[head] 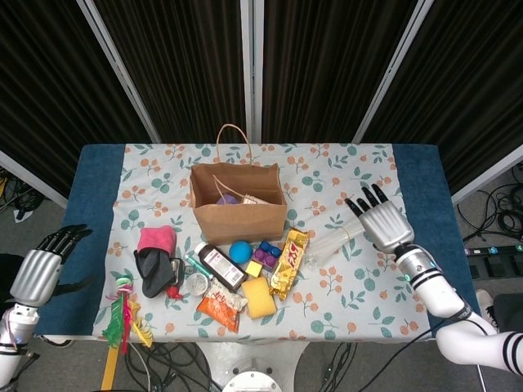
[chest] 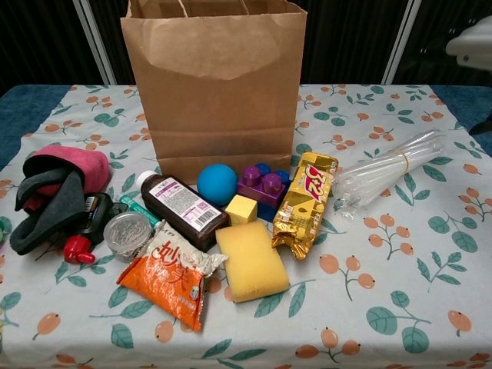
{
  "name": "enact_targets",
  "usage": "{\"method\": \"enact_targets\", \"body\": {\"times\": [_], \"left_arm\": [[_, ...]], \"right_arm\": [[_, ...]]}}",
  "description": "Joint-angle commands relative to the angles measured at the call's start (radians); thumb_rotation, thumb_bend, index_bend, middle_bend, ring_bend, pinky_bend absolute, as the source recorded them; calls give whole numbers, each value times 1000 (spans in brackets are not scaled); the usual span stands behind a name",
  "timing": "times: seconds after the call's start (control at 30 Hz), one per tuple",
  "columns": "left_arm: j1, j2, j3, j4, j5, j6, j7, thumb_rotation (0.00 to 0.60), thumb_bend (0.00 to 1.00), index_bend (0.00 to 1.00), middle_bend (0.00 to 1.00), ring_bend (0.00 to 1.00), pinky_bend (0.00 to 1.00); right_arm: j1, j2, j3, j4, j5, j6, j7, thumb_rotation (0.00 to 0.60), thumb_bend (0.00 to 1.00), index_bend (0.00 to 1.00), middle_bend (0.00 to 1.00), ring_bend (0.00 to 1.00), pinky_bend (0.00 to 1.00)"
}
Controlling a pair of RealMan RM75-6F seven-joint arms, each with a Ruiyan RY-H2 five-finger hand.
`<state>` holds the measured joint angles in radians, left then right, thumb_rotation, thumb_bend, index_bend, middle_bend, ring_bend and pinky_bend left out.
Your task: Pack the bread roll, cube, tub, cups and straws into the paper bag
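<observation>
The right hand (head: 382,222) hovers with fingers spread and nothing in it near the table's right edge, just beside the straws (head: 339,238). The left hand (head: 39,269) hangs empty off the left edge, fingers apart. The paper bag (head: 237,202) stands upright toward the far edge, the yellow cube (chest: 241,208) in front of it.

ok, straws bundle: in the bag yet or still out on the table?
Out. The straws lie flat on the table, right of the paper bag and apart from it. The right hand hovers nearby, holding nothing.
</observation>
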<state>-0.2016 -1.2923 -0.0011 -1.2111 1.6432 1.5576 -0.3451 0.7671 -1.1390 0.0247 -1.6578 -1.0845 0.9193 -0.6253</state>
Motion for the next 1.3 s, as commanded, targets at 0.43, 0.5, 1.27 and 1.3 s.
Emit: {"method": "enact_targets", "body": {"times": [0.43, 0.5, 1.27, 1.3], "left_arm": [[10, -7, -35, 14, -42, 17, 20, 600, 127, 252, 279, 177, 254], [9, -9, -37, 17, -46, 13, 20, 600, 127, 253, 279, 177, 253], [12, 1, -29, -1, -29, 19, 9, 600, 127, 253, 280, 177, 254], [12, 2, -28, -4, -28, 20, 9, 600, 127, 253, 280, 177, 254]], "right_arm": [[69, -292, -14, 333, 5, -147, 4, 600, 0, 134, 193, 14, 40], [72, -309, -13, 353, 5, -154, 8, 600, 0, 146, 198, 22, 40], [27, -237, 72, 211, -105, 79, 30, 600, 179, 710, 557, 434, 386], [22, -197, 88, 153, -112, 105, 30, 600, 179, 710, 557, 434, 387]]}}
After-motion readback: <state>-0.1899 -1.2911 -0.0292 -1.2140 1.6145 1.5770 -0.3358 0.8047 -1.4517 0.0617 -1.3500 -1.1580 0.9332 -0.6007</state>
